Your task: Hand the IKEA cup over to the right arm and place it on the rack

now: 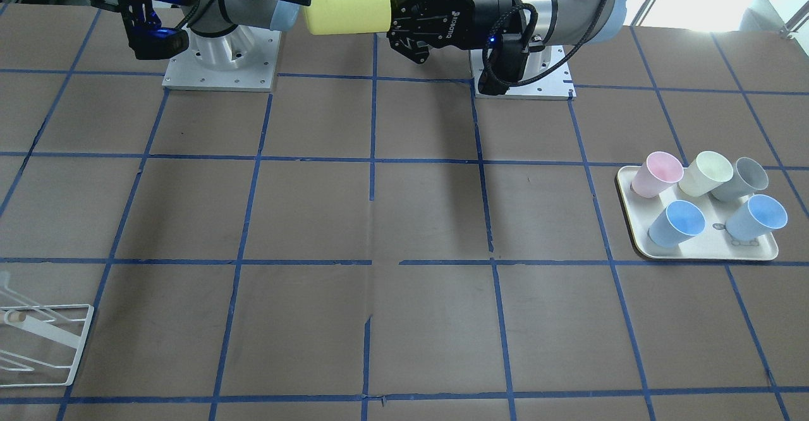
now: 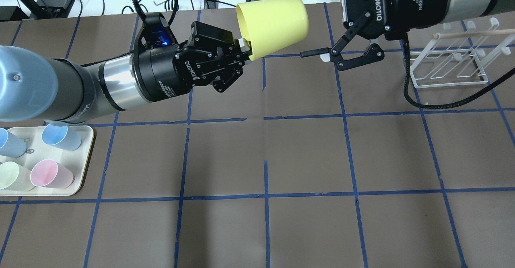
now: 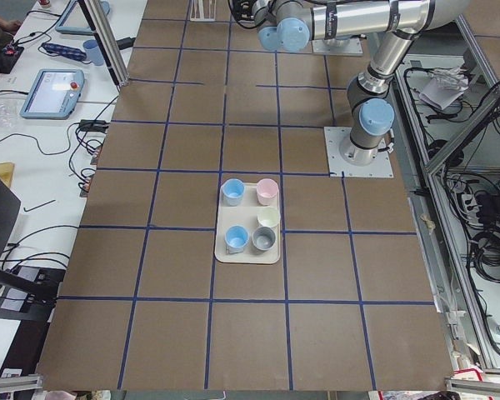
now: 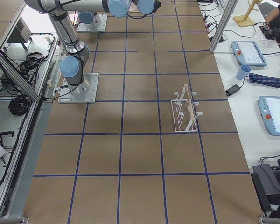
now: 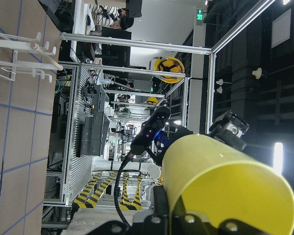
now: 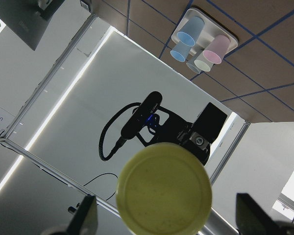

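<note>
Plainly, we see the IKEA cup (image 2: 273, 24) held on its side in the air above the far middle of the surface (image 2: 305, 155). The left gripper (image 2: 242, 44) has its jaws clenched on the cup's rim. At the cup's 3 o'clock, the right gripper (image 2: 310, 18) has its jaws spread wide by the base. The rack (image 2: 450, 64) stands further toward 3 o'clock, and the tray (image 2: 86, 159) of cups at 8 o'clock.

On my front-facing feed the rack (image 1: 47, 332) runs off the left edge, and the IKEA cup (image 1: 347, 4) is clipped at the top. Overhead, the tray (image 2: 82, 159) and its edge-most blue cup (image 2: 8, 143) are cut at the left.
</note>
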`<state>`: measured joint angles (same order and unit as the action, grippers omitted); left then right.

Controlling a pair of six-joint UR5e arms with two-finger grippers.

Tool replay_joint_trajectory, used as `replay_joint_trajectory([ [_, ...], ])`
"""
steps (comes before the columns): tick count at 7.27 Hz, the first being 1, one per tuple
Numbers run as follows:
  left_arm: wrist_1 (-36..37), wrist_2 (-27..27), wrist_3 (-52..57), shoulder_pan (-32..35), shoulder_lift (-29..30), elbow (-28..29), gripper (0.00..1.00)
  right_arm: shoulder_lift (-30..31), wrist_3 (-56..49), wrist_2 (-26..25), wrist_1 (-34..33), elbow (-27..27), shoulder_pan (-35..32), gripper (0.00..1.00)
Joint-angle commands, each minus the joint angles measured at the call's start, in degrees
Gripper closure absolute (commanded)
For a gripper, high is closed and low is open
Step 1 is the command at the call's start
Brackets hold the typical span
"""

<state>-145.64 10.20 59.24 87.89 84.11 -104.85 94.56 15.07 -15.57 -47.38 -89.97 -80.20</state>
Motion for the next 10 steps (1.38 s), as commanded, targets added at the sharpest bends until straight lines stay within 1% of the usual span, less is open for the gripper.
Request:
replay_joint_trajectory([
  [1,0.00,0.00,0.00,0.00,0.00,0.00,0.88,-0.25,0.13,0.10,-1.13,-0.03,-1.45,0.00],
  [2,0.00,0.09,0.00,0.00,0.09,0.00,0.88,-0.25,0.04,0.10,-2.62,-0.03,-1.54,0.10],
  [3,0.00,0.00,0.00,0.00,0.17,-0.09,0.88,-0.51,-0.65,-0.25,-2.98,-0.03,-1.46,0.30],
  [4,0.00,0.09,0.00,0.00,0.18,0.00,0.88,-0.69,-0.75,-0.34,-2.98,-0.03,-1.45,0.35],
  [6,0.00,0.09,0.00,0.00,0.18,-0.09,0.87,-0.60,-0.75,-0.25,-2.98,0.15,-1.37,0.40],
  [7,0.00,0.09,0.00,0.00,0.18,-0.09,0.87,-0.69,-0.75,-0.42,-2.98,0.15,-1.19,0.41],
  [8,0.00,0.09,-0.61,0.00,0.26,0.00,0.79,-0.69,-0.75,-0.51,-2.98,0.15,-1.10,0.41],
  [9,-0.35,0.09,-0.88,0.00,0.26,0.00,0.63,-0.69,-0.66,-0.43,-2.98,0.15,-1.02,0.41],
  [10,-0.35,0.09,-0.79,0.00,0.18,0.00,0.62,-0.69,-0.66,-0.34,-3.07,0.15,-1.10,0.41],
])
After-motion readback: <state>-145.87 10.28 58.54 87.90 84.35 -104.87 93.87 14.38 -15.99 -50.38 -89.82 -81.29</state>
